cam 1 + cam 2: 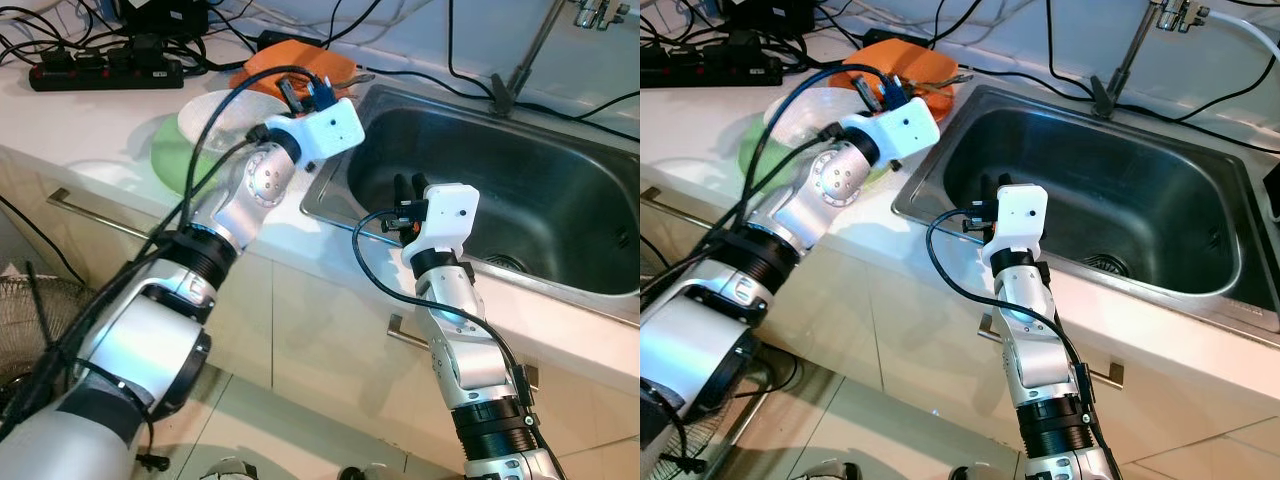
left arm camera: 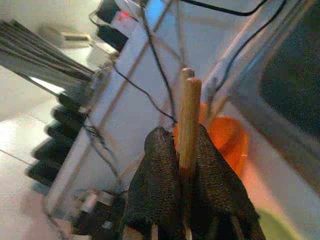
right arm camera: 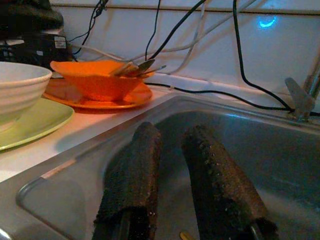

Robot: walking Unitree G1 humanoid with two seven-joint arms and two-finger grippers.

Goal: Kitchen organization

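The left gripper (image 2: 182, 165) pinches a pair of wooden chopsticks (image 2: 188, 117) upright between its pressed fingers, above the orange bowl (image 3: 95, 82) on the counter (image 1: 90, 140) beside the sink (image 1: 560, 200). The right gripper (image 3: 175, 170) has its fingers spread and bare, hovering over the sink's near rim.

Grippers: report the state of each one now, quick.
Left gripper: shut on wooden chopsticks, over the orange bowl.
Right gripper: open, holding nothing, at the sink edge.
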